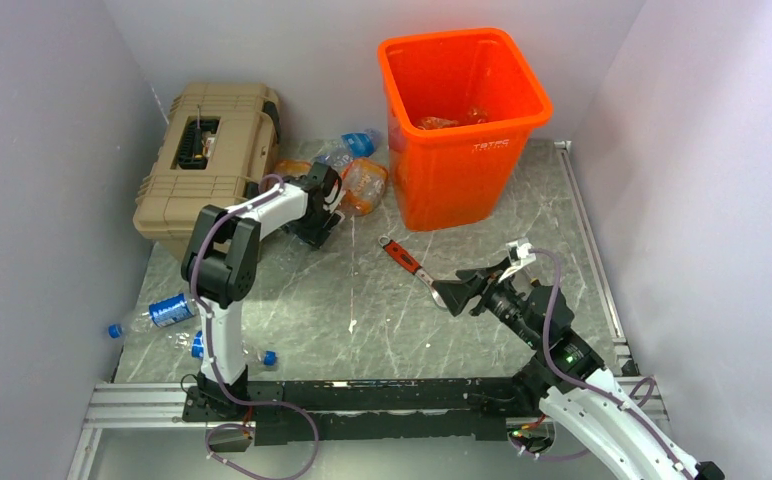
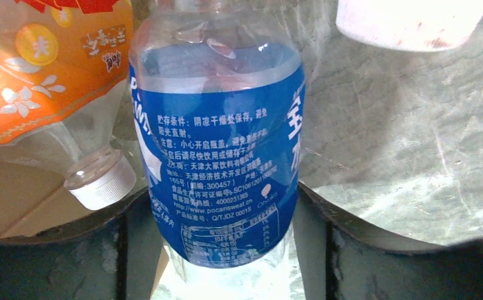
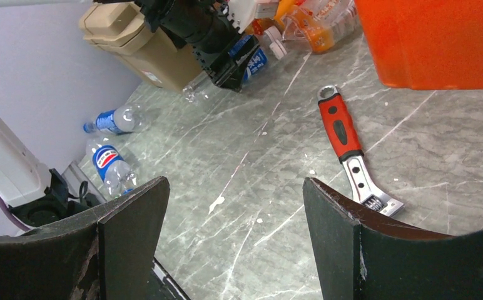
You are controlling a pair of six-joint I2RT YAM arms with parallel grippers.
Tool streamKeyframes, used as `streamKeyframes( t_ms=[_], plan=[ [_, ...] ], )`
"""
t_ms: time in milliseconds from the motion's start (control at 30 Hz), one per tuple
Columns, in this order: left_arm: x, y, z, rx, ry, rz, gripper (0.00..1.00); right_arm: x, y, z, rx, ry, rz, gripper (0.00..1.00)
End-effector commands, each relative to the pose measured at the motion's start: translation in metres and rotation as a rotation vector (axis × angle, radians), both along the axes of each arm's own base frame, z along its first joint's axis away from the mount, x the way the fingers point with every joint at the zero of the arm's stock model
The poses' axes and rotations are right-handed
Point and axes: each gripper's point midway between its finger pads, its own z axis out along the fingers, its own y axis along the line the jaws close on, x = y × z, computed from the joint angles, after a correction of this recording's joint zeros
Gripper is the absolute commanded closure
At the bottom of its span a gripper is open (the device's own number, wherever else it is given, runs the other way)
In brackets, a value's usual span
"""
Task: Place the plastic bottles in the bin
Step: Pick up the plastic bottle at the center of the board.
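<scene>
Bottle with a blue label (image 2: 217,156) lies on the table (image 1: 362,320) beside the toolbox (image 1: 202,150), left of the bin (image 1: 462,180). It sits between the fingers of the left gripper (image 2: 226,219). The jaws stand either side of its label with a thin gap showing, so it does not look clamped yet.

It is clear, thin-walled and looks empty, so it should be very light and easy to dent, and the glossy label is probably slippery. The labelled middle, where the sides run straight, seems the best place to hold; a firm squeeze may buckle it.

An orange-labelled bottle (image 2: 39,75) lies just beside it, its white cap (image 2: 100,178) close to the left finger, and could be nudged or dragged along. The bin's tall rim is the main thing to clear on the way over.

A red-handled wrench (image 3: 339,128) lies on open table in front of the bin. The right gripper (image 3: 233,187) hangs above the table near it, jaws wide and empty. Two more bottles (image 3: 117,119) lie near the left wall.
</scene>
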Motion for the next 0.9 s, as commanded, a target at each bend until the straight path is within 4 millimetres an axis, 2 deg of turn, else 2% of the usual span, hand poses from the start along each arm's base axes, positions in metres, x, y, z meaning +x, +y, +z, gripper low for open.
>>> streamKeyframes(
  t_ms=[0, 133, 300, 433, 467, 500, 633, 767, 867],
  plan=[
    [-0.01, -0.005, -0.015, -0.038, 0.028, 0.008, 0.3, 0.002, 0.002, 0.033, 0.052, -0.081, -0.002, 0.18],
    [-0.008, -0.009, 0.004, -0.069, -0.022, 0.012, 0.41, 0.004, 0.002, 0.036, 0.049, -0.087, -0.001, 0.18],
    [-0.009, -0.009, 0.035, -0.1, -0.091, 0.021, 0.46, 0.005, 0.003, 0.047, 0.051, -0.105, -0.002, 0.18],
    [-0.02, -0.015, 0.076, -0.153, -0.181, 0.053, 0.51, 0.007, 0.005, 0.051, 0.058, -0.1, 0.004, 0.18],
    [-0.025, -0.018, 0.088, -0.181, -0.215, 0.064, 0.52, 0.007, 0.007, 0.053, 0.065, -0.104, 0.008, 0.18],
    [-0.029, -0.021, 0.109, -0.222, -0.269, 0.065, 0.54, 0.007, 0.009, 0.057, 0.075, -0.111, 0.016, 0.18],
    [-0.055, -0.038, 0.158, -0.423, -0.389, 0.048, 0.58, 0.007, 0.015, 0.069, 0.086, -0.123, 0.046, 0.18],
    [-0.085, -0.063, 0.205, -0.654, -0.491, -0.133, 0.64, 0.008, 0.02, 0.083, 0.07, -0.151, 0.068, 0.18],
    [-0.121, -0.088, 0.243, -0.832, -0.546, -0.37, 0.63, 0.011, 0.022, 0.091, 0.066, -0.165, 0.076, 0.18]
  ],
)
